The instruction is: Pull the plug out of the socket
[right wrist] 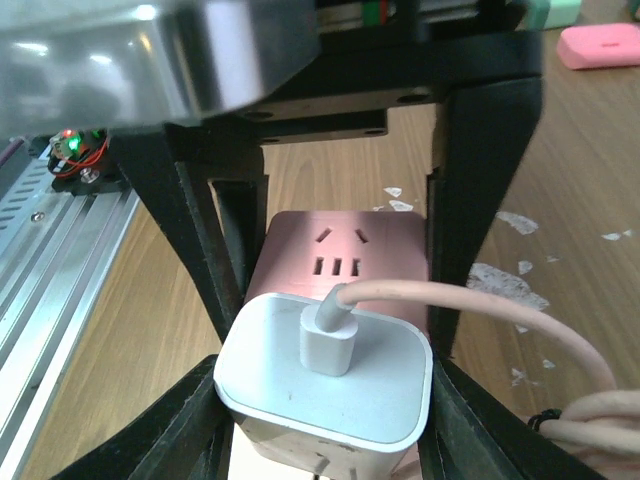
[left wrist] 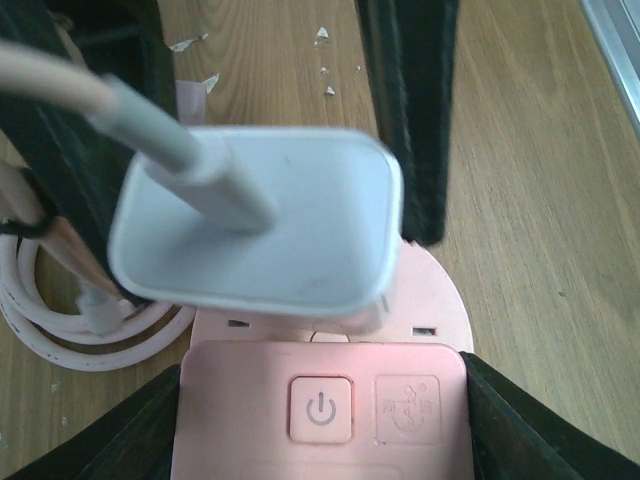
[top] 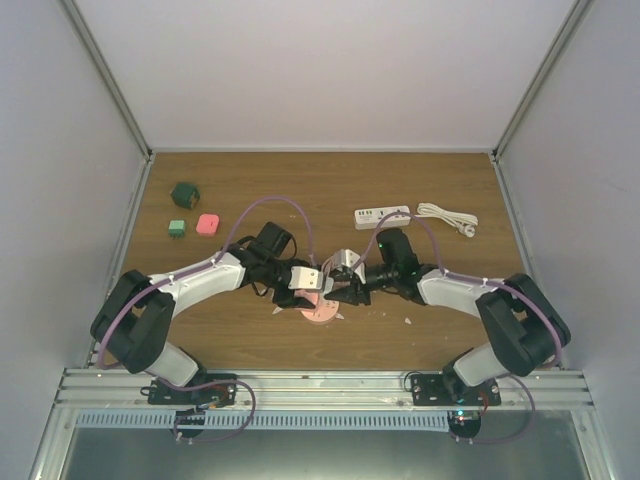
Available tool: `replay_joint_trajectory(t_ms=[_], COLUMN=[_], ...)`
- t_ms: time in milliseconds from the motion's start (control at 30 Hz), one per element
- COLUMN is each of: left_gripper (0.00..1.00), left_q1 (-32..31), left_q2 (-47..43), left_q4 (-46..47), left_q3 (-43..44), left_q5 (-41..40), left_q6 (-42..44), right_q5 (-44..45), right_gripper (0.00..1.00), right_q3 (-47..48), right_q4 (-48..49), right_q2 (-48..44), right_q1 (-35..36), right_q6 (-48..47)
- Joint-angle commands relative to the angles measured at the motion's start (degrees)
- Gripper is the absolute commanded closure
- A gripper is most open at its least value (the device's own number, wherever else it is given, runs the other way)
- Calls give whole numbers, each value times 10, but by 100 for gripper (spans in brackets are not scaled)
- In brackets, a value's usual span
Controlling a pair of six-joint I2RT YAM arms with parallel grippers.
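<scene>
A pink socket cube [left wrist: 320, 420] with a power button sits between my left gripper's [left wrist: 320, 405] black fingers [left wrist: 545, 430], which are shut on its sides. A white plug [right wrist: 325, 375] with a pale cable is by the socket's face, and my right gripper [right wrist: 325, 400] is shut on it. I cannot tell whether its prongs are still in. In the top view both grippers meet mid-table over the socket [top: 320, 308], left gripper [top: 305, 282] on the left and right gripper [top: 345, 287] on the right. The plug also shows in the left wrist view [left wrist: 260, 230].
A white power strip [top: 381, 215] and a white cable [top: 447, 215] lie at the back right. A dark green block [top: 184, 193], a small green block [top: 177, 228] and a pink block [top: 208, 224] lie at the back left. A coiled pink cord [left wrist: 40, 310] lies beside the socket.
</scene>
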Motion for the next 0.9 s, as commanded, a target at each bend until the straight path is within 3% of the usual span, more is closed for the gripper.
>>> replay_joint_trajectory(t_ms=[0,267,400,867], left_gripper=[59,25,14,20], left_q1=[5,10,18,14], left_q2=[-1,-29,-52,-99], left_q4=[-18,-6,15,144], left_q3=[21,76,96,85], left_q5=[-15,8,9,-105], left_q6=[-17,-83,-133,-279], right_q5=[-29,-32,-18,30], right_gripper=[80,80,81,79], right_q3=[14,28,36,52], right_q4=[19,50,81,207], right_q2=[-30,-52,-49,-40], right_q1=[-20,-51,-72,-100], right_q6=[-3,86,149,404])
